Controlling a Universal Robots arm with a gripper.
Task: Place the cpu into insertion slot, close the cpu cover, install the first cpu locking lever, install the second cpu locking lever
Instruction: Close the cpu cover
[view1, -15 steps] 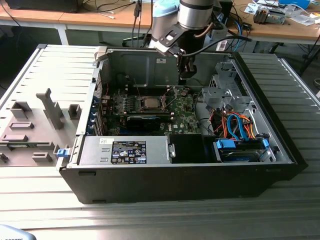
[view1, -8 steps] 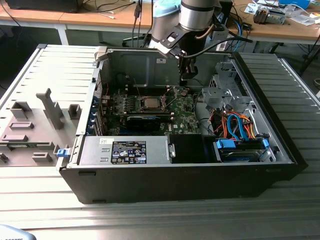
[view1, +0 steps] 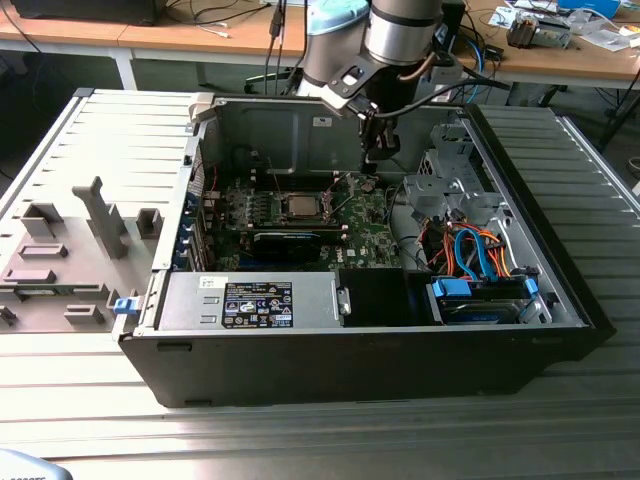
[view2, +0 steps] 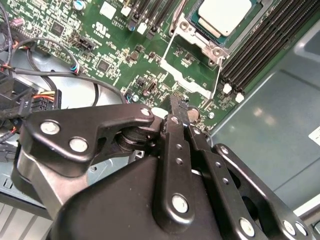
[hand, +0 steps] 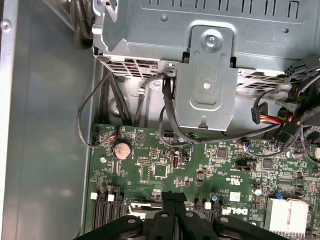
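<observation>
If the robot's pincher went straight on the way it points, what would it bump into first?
The gripper would probably hit the green circuit board just beside the open cpu cover, though depth is unclear.

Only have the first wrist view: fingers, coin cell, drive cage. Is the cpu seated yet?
Observer: Yes. In the second wrist view the cpu lies in the insertion slot, silvery top up.
Operator: Cover down over it?
Observer: No. The cpu cover is swung open beside the slot; green board shows through its window.
Operator: Where's the gripper versus the slot?
Observer: In the exterior view the gripper hangs inside the case, to the exterior view's right of the slot.
</observation>
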